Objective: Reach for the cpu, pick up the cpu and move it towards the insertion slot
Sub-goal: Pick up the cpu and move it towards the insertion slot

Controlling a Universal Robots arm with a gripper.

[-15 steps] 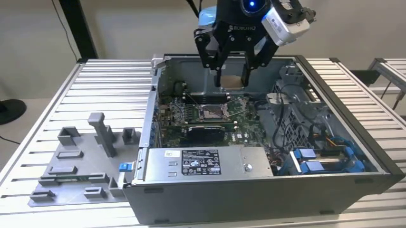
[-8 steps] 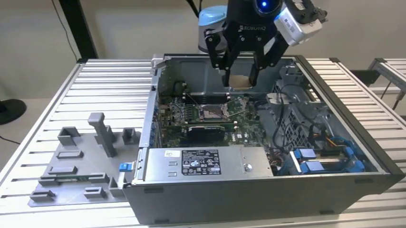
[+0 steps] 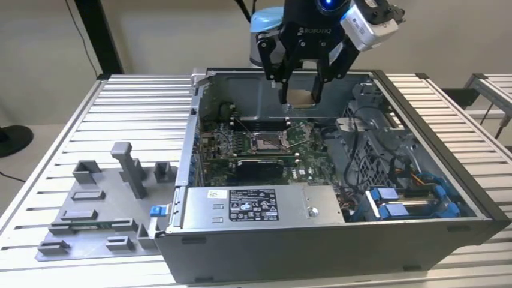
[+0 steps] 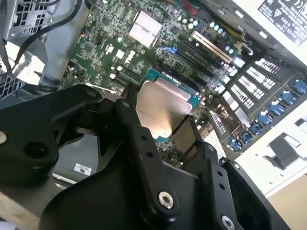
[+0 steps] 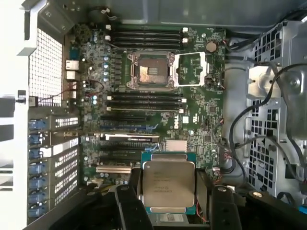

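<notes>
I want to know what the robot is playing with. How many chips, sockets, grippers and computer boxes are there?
cpu: 1, held in the gripper
insertion slot: 1
gripper: 1
computer case: 1
Total: 4

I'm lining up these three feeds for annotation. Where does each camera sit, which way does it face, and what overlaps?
Exterior view: off the arm, looking down into the open computer case; the pincer holds the cpu above the insertion slot.
First wrist view: on the arm, facing the motherboard; fingers flank the cpu.
Second wrist view: on the arm, oblique behind the fingers.
All share the cpu.
</notes>
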